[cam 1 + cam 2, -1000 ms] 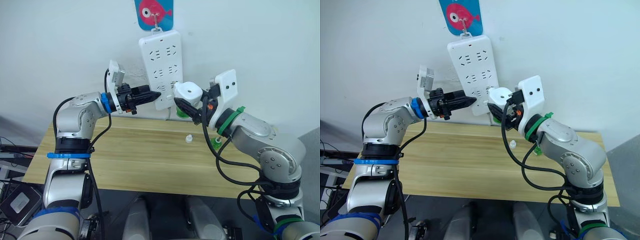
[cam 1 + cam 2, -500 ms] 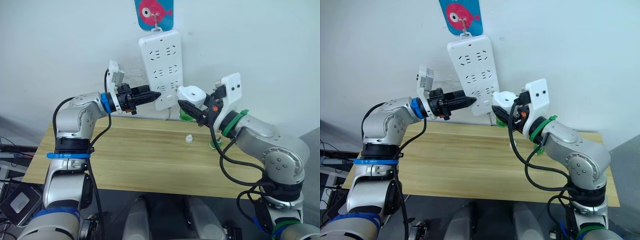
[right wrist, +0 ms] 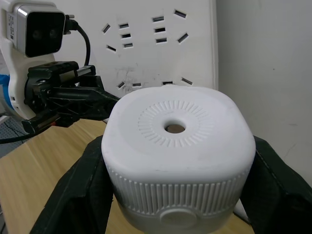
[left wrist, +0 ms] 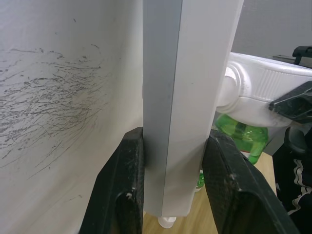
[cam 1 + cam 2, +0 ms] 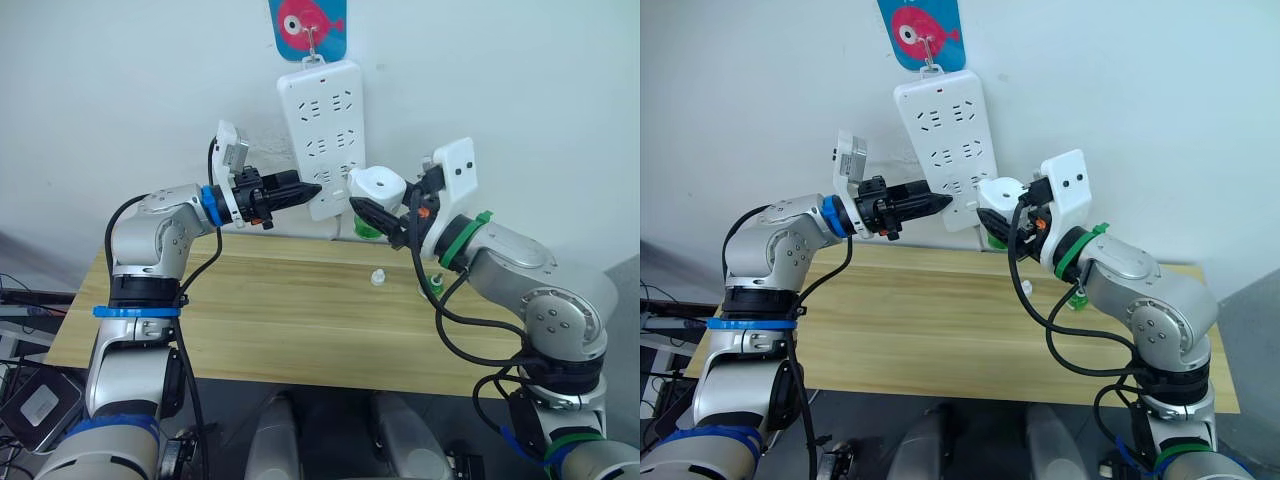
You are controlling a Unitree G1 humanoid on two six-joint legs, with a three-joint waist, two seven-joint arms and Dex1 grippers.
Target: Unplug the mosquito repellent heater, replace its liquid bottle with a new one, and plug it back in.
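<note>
The mosquito repellent heater (image 5: 378,185), a white rounded unit with a hole in its face (image 3: 174,128), is held in my right gripper (image 5: 376,212), which is shut on its sides. A green bottle (image 4: 241,139) hangs under it. The heater's back is at the lower right corner of the white power strip (image 5: 325,110) on the wall. I cannot tell whether its prongs are in a socket. My left gripper (image 5: 312,188) is shut on the strip's lower edge, one finger (image 4: 124,195) on each side. Another green bottle (image 5: 428,287) stands on the table, half hidden by my right forearm.
A small white cap (image 5: 377,277) lies on the wooden table (image 5: 270,310) below the heater. The strip hangs from a hook on a blue and pink fish sticker (image 5: 307,25). The wall stands right behind the table's far edge.
My right gripper drew the heater slightly right and away from the strip, then brought it back left against the strip's lower corner. The left gripper has not moved.
</note>
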